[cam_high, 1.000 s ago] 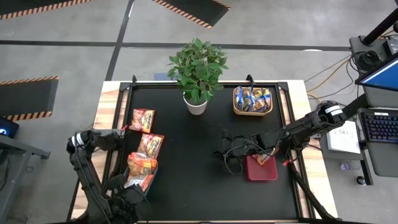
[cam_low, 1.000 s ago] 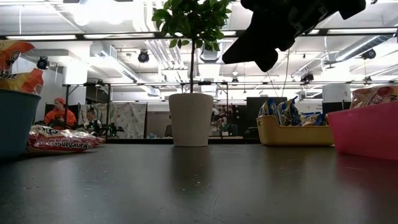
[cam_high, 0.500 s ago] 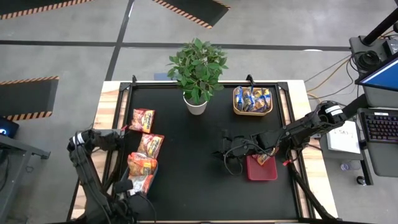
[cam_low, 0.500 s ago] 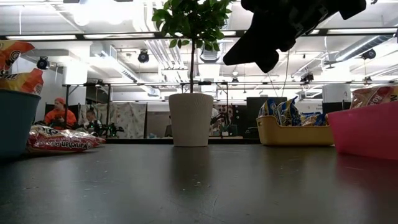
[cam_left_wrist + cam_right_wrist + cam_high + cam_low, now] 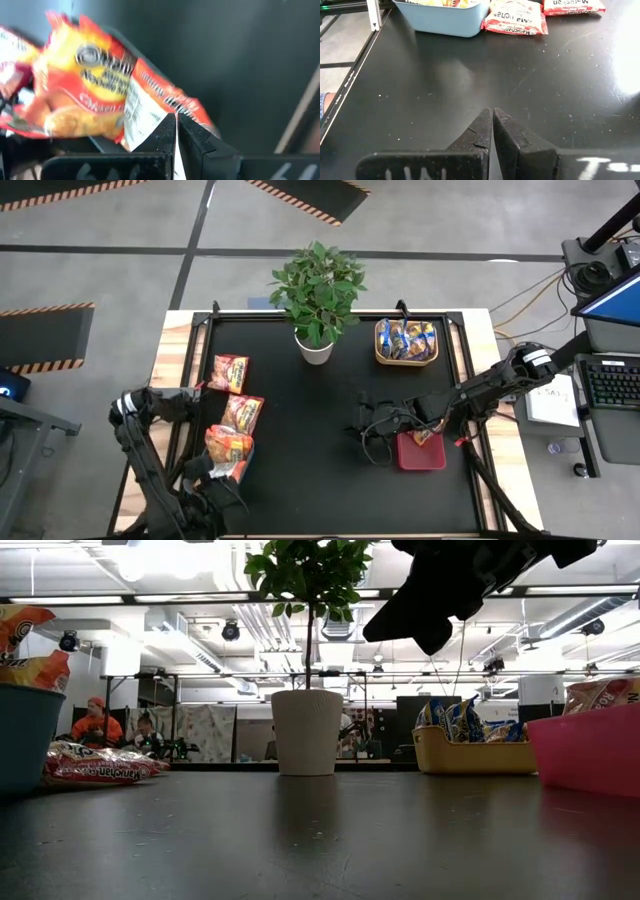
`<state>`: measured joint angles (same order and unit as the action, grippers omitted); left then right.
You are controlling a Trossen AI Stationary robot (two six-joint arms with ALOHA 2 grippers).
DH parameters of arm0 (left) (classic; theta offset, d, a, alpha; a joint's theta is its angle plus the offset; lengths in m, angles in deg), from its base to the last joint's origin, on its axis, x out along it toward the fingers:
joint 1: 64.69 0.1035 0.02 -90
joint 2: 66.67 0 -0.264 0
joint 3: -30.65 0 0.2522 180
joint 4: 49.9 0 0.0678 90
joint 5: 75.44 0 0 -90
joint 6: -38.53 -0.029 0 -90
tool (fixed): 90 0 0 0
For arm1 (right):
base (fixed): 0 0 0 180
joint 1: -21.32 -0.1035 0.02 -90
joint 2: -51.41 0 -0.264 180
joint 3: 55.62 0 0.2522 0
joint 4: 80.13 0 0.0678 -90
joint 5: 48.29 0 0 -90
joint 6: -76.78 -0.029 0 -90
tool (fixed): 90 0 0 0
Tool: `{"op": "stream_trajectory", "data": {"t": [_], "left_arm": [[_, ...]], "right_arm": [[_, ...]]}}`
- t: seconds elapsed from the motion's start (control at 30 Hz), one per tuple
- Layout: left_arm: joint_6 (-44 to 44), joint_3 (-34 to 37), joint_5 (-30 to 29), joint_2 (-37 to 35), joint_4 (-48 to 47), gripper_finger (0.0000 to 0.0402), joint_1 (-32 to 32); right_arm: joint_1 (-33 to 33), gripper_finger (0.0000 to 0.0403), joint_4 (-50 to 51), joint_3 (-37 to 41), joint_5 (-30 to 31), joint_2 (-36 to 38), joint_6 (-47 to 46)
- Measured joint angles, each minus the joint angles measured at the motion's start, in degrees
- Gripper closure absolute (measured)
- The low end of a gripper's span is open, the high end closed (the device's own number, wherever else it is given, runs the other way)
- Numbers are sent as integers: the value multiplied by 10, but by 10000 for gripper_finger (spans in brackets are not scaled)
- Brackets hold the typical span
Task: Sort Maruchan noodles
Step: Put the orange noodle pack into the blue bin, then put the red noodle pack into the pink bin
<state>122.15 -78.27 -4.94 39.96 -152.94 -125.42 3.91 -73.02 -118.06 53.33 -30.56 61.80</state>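
Orange noodle packets [image 5: 229,446] are seen heaped in the grey-blue bin [image 5: 442,16] at the tabletop's [image 5: 300,480] near left corner. The left tool [image 5: 176,131] is still over the near end of the bin, and its fingers are now pressed together with nothing between them, so the last packet is judged released into the bin. Two red packets [image 5: 229,372] remain loose on the tabletop, just beyond the bin. The right tool [image 5: 372,442] is held above the tabletop beside the pink bin [image 5: 420,452], fingers together, empty. Blue packets [image 5: 405,338] lie in the yellow basket [image 5: 380,358].
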Motion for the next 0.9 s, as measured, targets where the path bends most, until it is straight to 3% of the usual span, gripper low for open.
{"op": "stream_trajectory", "data": {"t": [0.33,0.5,0.63,0.77,0.9], "left_arm": [[14,138,79,0,160,401,-2],[16,142,83,-1,161,401,-2],[11,100,77,-3,109,401,-2],[9,23,-2,-4,30,401,-2],[-10,-51,-196,-5,-6,401,5]], "right_arm": [[0,394,0,0,3,0,0],[0,394,-1,0,4,0,0],[0,394,-1,0,4,0,0],[0,394,0,0,4,0,0],[0,394,0,0,4,0,7]]}}
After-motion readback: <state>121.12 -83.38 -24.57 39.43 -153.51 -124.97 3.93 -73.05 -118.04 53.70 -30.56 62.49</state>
